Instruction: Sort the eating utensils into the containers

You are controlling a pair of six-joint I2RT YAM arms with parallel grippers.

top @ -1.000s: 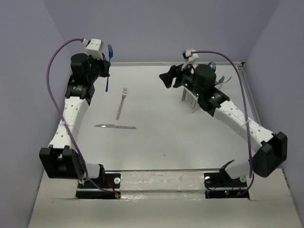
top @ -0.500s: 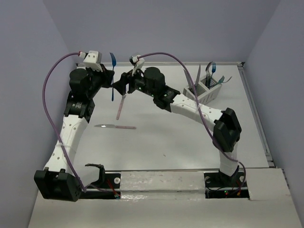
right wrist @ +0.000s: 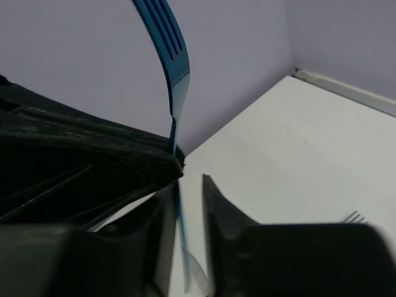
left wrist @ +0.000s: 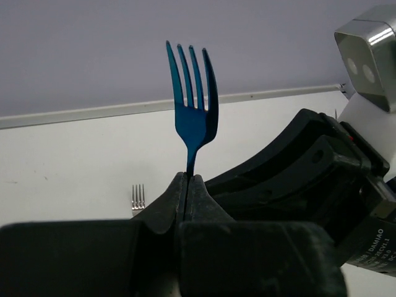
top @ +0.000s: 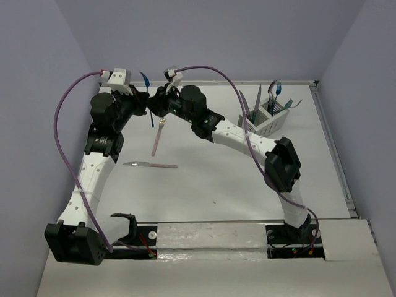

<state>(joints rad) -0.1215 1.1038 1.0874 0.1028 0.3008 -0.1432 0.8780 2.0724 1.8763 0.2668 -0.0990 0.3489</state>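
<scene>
1. Left wrist view: the left gripper (left wrist: 187, 180) is clamped tight on the neck of the blue fork (left wrist: 193, 114). The fork stands upright, tines up, in the air over the far left of the table (top: 235, 179).
2. Right wrist view: the right gripper (right wrist: 185, 185) sits with its jaws part open astride the fork's handle, just below the left grip. A gap shows beside the handle, so it has hold of nothing yet.
3. This looks like a hand-over from left to right, so the right arm can carry the fork to the caddy (top: 267, 120). The caddy stands at the far right, well apart, with several utensils upright in it.
4. To do it well:
   - Centre the handle between the pads and close fully.
   - Let the left jaws go only once that grip is firm.
   - Watch for pivoting, since the handle is thin and probably slick.
   - Draw the arms apart slowly, because the two wrists are crowded together.
5. A pink fork (top: 157, 139) and a knife (top: 150, 164) lie flat on the table near the grippers, not yet sorted.
6. The table is white, flat and matt, with a low rim along its far and right edges.
7. Plain lavender walls (top: 247, 37) close it in on three sides, leaving little room in the far left corner.
</scene>
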